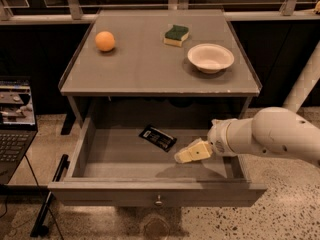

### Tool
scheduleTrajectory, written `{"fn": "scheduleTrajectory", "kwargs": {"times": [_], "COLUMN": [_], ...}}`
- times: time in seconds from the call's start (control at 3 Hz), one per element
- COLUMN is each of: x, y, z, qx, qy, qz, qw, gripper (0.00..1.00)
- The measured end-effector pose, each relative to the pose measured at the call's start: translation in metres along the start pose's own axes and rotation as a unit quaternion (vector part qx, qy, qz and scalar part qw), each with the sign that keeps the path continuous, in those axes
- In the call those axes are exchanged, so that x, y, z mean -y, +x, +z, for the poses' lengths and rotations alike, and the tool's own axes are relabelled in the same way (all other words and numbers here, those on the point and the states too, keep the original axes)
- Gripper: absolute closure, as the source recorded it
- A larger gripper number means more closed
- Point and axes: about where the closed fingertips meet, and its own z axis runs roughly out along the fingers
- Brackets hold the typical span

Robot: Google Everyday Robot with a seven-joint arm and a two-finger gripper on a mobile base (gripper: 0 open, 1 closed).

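The gripper (192,152) hangs low inside the open drawer (150,195), entering from the right because the arm reaches over that side wall. Whether it is open or closed cannot be told. Nearest to it is a black packet (157,137), lying flat on the drawer floor just to its left, apart from it (nothing appears to be held). The drawer stands pulled well out, which leaves its inside reachable from above. On the table top (145,71) sit one orange (105,41), one sponge (176,35) and one bowl (210,58), spread apart. One laptop (15,119) stands at the left.
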Motion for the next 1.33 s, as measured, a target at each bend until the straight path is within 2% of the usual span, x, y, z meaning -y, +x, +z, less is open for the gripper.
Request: {"fn": "scheduleTrajectory", "kwargs": {"times": [0.33, 0.67, 1.0, 1.33], "x": [-0.009, -0.020, -0.022, -0.012], "y": [-0.009, -0.012, -0.013, 0.000], "z": [0.028, 0.071, 0.072, 0.080], "qx": [0.020, 0.005, 0.005, 0.012], "qy": [-0.010, -0.022, -0.024, -0.014], "qz": [-0.021, -0.047, -0.048, -0.023], "qw": [0.9995, 0.9986, 0.9985, 0.9996], "gripper": [0.00, 0.00, 0.00, 0.00]}}
